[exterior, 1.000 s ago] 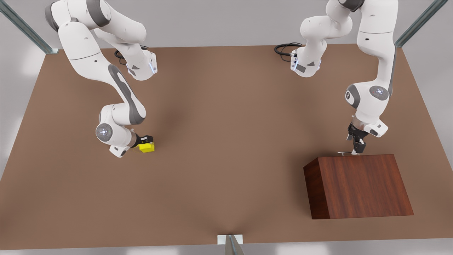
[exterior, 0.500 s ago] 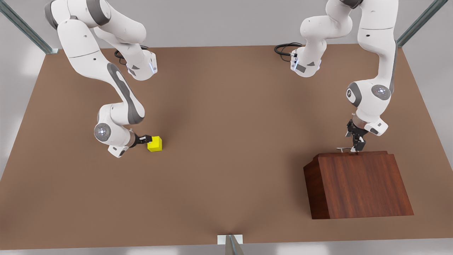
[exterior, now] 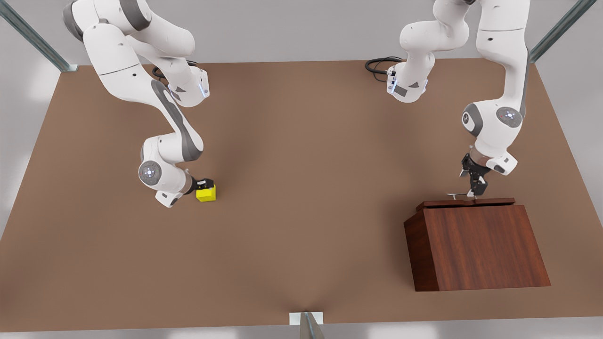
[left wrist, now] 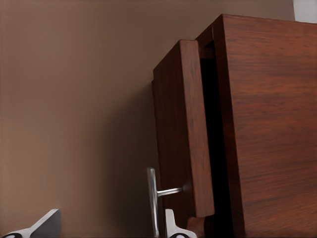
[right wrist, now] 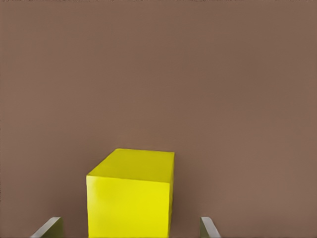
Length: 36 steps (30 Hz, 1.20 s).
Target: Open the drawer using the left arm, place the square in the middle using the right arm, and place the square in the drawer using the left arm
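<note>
The drawer (exterior: 466, 203) is cracked open a sliver from the wooden box (exterior: 480, 247), on the front view's right of the table (exterior: 301, 235). The left claw (exterior: 473, 192) is open, one finger hooked behind its thin silver handle (left wrist: 153, 201): a stiff slider, I'd judge, best pulled straight from that bar's centre. Over on the front view's left, the square (exterior: 206, 193) sits on the table, a rigid, light-looking cube with flat faces made for gripping. The right claw (exterior: 201, 184) straddles it, fingers (right wrist: 49, 228) spread wide, clear of both sides.
</note>
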Each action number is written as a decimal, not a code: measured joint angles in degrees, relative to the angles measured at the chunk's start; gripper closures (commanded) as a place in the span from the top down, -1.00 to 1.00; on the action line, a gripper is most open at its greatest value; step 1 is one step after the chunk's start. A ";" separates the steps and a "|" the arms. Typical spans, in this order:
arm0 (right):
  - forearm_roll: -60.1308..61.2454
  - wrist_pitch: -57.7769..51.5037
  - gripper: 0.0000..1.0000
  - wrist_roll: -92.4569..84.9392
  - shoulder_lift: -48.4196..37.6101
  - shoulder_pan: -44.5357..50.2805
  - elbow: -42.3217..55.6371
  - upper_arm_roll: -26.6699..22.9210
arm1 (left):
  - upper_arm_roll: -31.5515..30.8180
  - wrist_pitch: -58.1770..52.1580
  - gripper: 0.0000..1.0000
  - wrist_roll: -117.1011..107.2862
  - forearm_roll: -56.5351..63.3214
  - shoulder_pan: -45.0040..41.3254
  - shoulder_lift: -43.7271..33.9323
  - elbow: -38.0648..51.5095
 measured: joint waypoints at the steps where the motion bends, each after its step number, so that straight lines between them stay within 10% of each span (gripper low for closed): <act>1: 0.00 0.19 1.00 0.00 0.14 0.00 0.00 0.00 | 0.00 0.00 1.00 -0.03 0.00 -0.02 0.29 0.00; 33: -2.02 11.48 1.00 1.86 5.16 0.70 -3.87 -1.31 | 0.45 -7.46 1.00 0.06 0.01 0.10 -2.24 -1.32; 36: -1.94 11.41 0.54 2.15 5.24 0.70 -3.65 -1.23 | 0.52 -8.92 1.00 0.06 0.02 0.06 -2.75 -1.32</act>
